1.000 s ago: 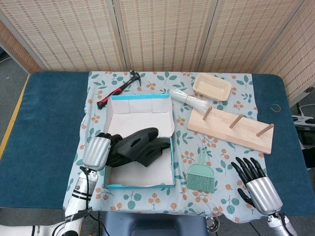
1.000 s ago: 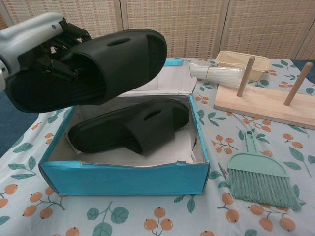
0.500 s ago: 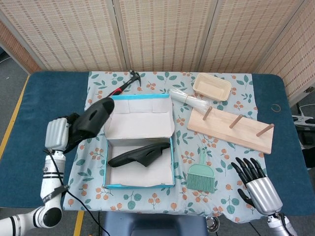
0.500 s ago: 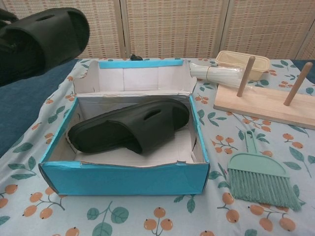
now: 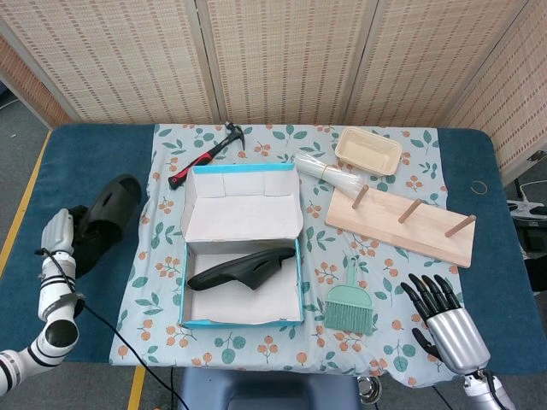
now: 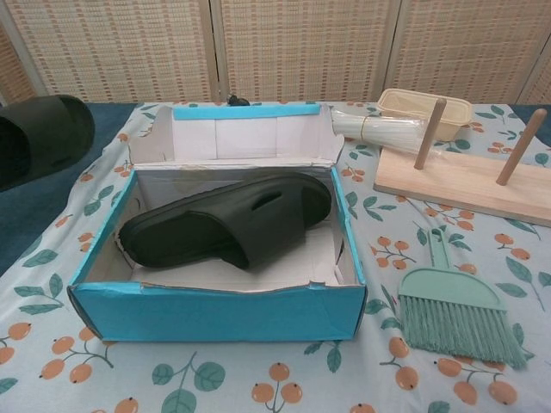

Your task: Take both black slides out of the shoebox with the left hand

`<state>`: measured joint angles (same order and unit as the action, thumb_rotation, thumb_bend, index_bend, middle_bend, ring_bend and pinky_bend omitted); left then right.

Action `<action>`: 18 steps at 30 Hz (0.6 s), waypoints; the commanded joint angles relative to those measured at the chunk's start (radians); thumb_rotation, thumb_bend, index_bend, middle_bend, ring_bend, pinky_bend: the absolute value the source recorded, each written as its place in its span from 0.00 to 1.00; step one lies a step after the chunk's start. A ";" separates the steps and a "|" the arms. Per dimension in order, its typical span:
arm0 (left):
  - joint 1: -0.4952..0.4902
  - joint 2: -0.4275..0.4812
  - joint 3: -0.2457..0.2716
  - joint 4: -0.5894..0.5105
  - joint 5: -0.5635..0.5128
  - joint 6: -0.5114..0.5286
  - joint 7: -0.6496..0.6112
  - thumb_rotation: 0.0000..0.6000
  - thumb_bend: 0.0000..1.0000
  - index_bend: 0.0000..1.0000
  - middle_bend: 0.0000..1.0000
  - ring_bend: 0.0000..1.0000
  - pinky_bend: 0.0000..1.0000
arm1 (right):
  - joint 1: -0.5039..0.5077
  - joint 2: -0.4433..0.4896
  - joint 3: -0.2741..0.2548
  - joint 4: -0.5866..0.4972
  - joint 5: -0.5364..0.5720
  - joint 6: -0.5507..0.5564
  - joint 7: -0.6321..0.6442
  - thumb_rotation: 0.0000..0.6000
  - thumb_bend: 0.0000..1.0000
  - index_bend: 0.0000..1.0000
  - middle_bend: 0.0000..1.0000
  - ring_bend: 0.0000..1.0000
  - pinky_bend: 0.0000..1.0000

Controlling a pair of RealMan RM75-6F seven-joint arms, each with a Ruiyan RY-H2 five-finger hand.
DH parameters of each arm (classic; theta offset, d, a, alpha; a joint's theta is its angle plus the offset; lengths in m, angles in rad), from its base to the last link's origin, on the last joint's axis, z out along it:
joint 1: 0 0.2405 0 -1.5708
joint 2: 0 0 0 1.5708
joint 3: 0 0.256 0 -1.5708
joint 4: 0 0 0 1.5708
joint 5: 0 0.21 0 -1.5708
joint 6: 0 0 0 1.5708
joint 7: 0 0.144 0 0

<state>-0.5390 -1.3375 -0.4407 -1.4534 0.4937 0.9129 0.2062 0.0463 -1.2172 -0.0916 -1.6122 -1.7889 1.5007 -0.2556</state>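
Note:
One black slide [image 5: 102, 218] [image 6: 39, 138] is out over the blue table, left of the floral cloth, held by my left hand [image 5: 58, 239] at its near end. The second black slide [image 5: 244, 267] [image 6: 228, 225] lies inside the open turquoise shoebox [image 5: 185, 282] [image 6: 215, 311] in the middle of the cloth. My right hand [image 5: 444, 316] is at the front right edge of the table, fingers spread, holding nothing. The chest view shows the held slide's toe at its left edge but neither hand.
A green hand brush [image 5: 349, 305] lies right of the box. Behind it stands a wooden peg rack [image 5: 402, 224], with a cream tray [image 5: 367, 150] and a bundle of white sticks [image 5: 329, 174] further back. A red-handled hammer [image 5: 203, 154] lies behind the box.
My left hand has carried the first slide from above the box, leftward and down over the blue table. The other slide and my right hand have not moved.

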 commanded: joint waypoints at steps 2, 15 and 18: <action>0.000 0.085 0.051 -0.146 -0.034 -0.159 -0.020 1.00 0.70 0.74 0.69 0.48 0.42 | -0.001 0.002 -0.002 -0.001 -0.003 0.002 -0.001 1.00 0.24 0.00 0.00 0.00 0.00; -0.021 0.033 0.148 -0.084 0.198 -0.090 -0.056 1.00 0.42 0.00 0.00 0.00 0.12 | -0.001 0.015 -0.006 -0.006 -0.004 0.000 0.006 1.00 0.24 0.00 0.00 0.00 0.00; -0.006 0.019 0.146 -0.066 0.278 -0.033 -0.093 1.00 0.41 0.00 0.00 0.00 0.10 | 0.001 0.018 -0.012 -0.011 -0.005 -0.013 0.002 1.00 0.24 0.00 0.00 0.00 0.00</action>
<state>-0.5594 -1.2982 -0.2994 -1.5441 0.7115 0.8389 0.1480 0.0469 -1.1997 -0.1020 -1.6222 -1.7938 1.4887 -0.2531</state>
